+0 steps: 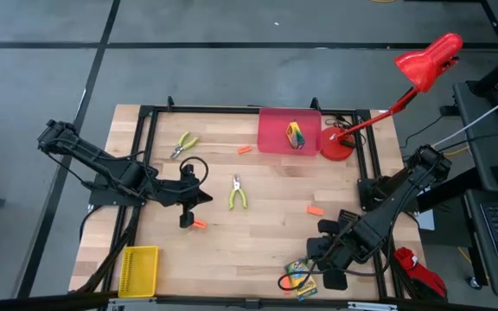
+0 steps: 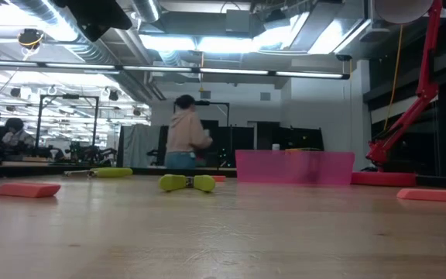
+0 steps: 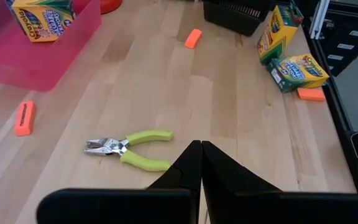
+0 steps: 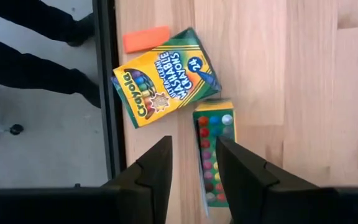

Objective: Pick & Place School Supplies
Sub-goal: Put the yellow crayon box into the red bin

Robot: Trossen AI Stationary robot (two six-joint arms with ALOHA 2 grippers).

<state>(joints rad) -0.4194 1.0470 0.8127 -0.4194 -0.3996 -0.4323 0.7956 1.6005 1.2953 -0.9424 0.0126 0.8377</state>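
From overhead I have the right gripper (image 1: 322, 259) at the table's near right corner, over two crayon boxes (image 1: 299, 282). The right wrist camera sorts them out: one box (image 4: 164, 76) lies flat, label up, at the table edge, and a second box (image 4: 214, 149) stands on its side just beside it, running in toward my fingers (image 4: 155, 171). The fingers are parted, the left one clear of that box; how high they are, and whether the right one touches it, I cannot tell. An orange stick (image 4: 145, 39) lies just past the flat box.

The left gripper (image 1: 192, 207) waits mid-left with its fingers (image 3: 190, 168) pressed together, holding nothing. Its wrist camera looks across to pliers (image 3: 130, 150), which the top view puts at the centre of the table. The top and low views show the second pliers (image 1: 182, 144) toward the far left.

A third box (image 1: 295, 135) sits inside the red bin (image 1: 274, 142) at the far edge; the low camera shows only the bin's wall (image 2: 294, 167). That camera also catches a person (image 2: 185, 133) in the room behind.

A yellow bin (image 1: 138, 269) sits at the near left corner.
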